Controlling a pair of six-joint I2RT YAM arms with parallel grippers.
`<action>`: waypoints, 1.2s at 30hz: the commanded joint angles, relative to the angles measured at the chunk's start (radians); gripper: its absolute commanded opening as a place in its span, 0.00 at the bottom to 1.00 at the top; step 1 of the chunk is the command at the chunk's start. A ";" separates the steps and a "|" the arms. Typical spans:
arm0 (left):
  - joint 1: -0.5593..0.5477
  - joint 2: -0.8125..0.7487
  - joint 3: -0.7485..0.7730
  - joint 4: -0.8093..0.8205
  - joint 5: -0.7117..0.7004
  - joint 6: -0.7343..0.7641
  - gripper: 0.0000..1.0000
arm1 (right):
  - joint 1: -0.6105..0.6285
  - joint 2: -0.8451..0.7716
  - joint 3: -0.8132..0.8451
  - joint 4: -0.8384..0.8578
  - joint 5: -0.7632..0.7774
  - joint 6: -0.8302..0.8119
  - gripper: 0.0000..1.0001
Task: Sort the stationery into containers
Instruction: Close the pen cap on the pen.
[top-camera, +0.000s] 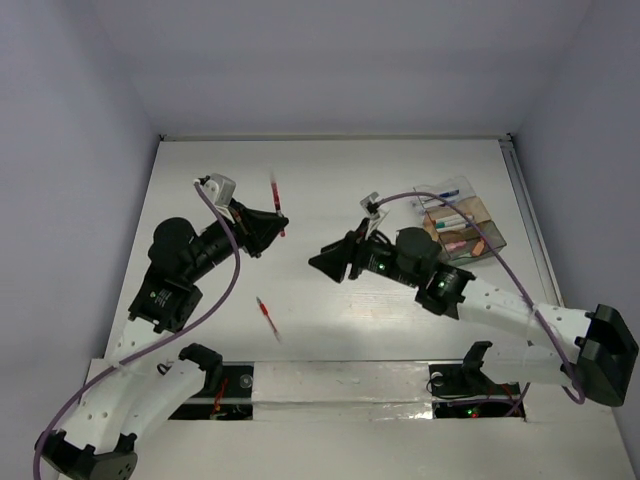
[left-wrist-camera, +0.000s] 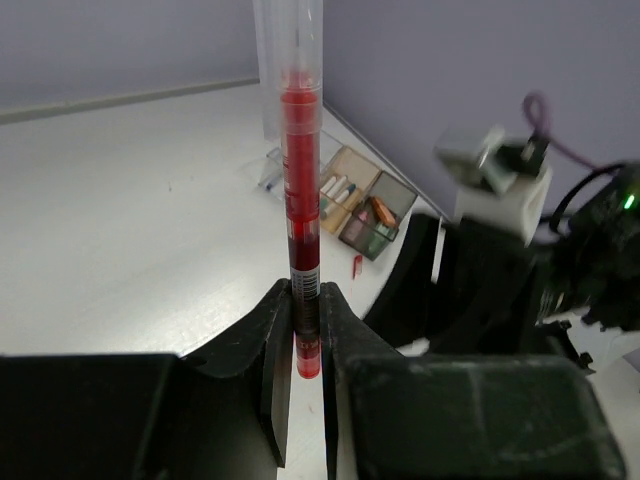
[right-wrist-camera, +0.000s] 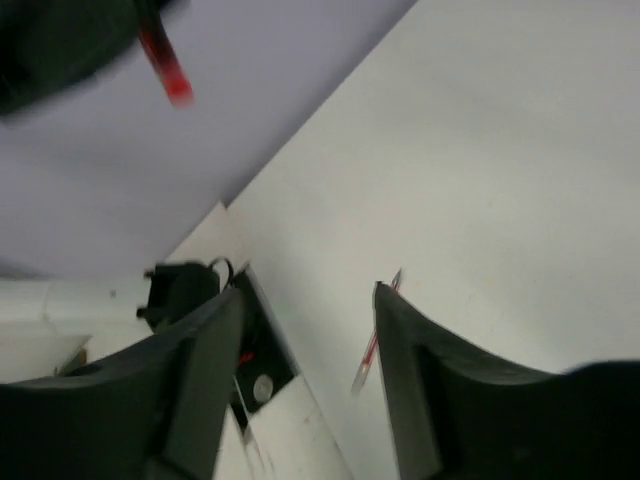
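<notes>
Jaws of the left gripper (left-wrist-camera: 305, 296) are clamped together on a red pen (left-wrist-camera: 300, 180), gripping it near its lower end so that most of the barrel, topped by a clear cap, stands out beyond the fingertips. From above, this gripper (top-camera: 268, 228) is over the left middle of the table (top-camera: 400, 160), and the pen (top-camera: 275, 203) reaches away from it toward the far edge. Jaws of the right gripper (right-wrist-camera: 308, 295) stand apart with nothing between them; its wrist view shows the table in the gap. In the top view this gripper (top-camera: 318, 262) is near the table's centre, pointing left toward the other one, the two close but not touching. A second red pen (top-camera: 266, 318) lies loose on the table nearer the arm bases, below and between the grippers; the right wrist view catches it (right-wrist-camera: 372, 350) just beside the edge of one finger, though whether they touch is unclear. An organiser (top-camera: 490, 215) sits at the far right of the table, behind the right arm. Its compartments hold white pens (left-wrist-camera: 335, 190) side by side, an orange eraser (left-wrist-camera: 381, 210) and some pink pieces (top-camera: 458, 243).
</notes>
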 joint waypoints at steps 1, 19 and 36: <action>0.004 -0.025 -0.062 0.056 0.059 0.013 0.00 | -0.068 -0.040 0.114 -0.097 -0.111 -0.115 0.65; 0.004 -0.049 -0.182 0.054 0.191 0.068 0.00 | -0.145 0.285 0.620 -0.134 -0.169 -0.218 0.78; 0.004 -0.048 -0.151 0.076 0.165 0.045 0.00 | -0.145 0.338 0.565 -0.108 -0.260 -0.106 0.00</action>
